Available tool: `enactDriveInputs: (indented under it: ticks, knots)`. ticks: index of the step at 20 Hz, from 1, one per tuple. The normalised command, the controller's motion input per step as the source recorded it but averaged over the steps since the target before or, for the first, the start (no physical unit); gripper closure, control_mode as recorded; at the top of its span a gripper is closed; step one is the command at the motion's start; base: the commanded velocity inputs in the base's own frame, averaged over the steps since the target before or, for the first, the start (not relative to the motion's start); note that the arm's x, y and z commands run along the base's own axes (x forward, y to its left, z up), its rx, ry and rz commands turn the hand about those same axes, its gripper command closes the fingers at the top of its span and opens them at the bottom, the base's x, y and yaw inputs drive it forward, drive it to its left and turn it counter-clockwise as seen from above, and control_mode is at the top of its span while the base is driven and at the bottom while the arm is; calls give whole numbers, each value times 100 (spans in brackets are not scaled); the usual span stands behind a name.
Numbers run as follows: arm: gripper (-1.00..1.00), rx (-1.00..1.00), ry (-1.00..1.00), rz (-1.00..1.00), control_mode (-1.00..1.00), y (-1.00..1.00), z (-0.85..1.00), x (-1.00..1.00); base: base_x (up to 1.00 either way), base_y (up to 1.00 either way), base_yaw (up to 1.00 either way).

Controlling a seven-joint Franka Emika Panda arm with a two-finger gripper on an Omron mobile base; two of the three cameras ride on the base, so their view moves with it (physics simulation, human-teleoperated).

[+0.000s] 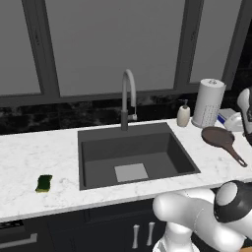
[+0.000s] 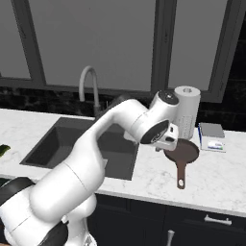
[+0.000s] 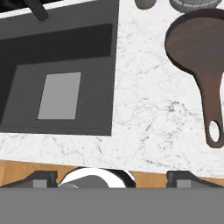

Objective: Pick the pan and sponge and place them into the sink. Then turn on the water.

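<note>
Now the gripper point(image 3: 112, 177) has its two fingers spread wide apart, and it holds nothing. It hangs above the white counter point(image 3: 144, 109), between the sink point(image 3: 26, 118) and the pan point(image 3: 199, 48). The brown pan lies flat on the counter to the right of the sink, with its long handle pointing toward the front edge. The little green sponge point(image 1: 44, 183) sits on the counter far off on the left side of the sink. The tall grey faucet point(image 1: 127, 98) stands behind the sink.
</note>
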Motion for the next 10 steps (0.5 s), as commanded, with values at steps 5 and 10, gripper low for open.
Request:
enactDriveInputs:
  ticks: [5, 10]
  knots:
    - [-100, -1, 11, 0, -100, -75, -56, -2, 0, 0, 0]
    - [-100, 0, 7, 0, -100, -62, -54, 0, 0, 0, 0]
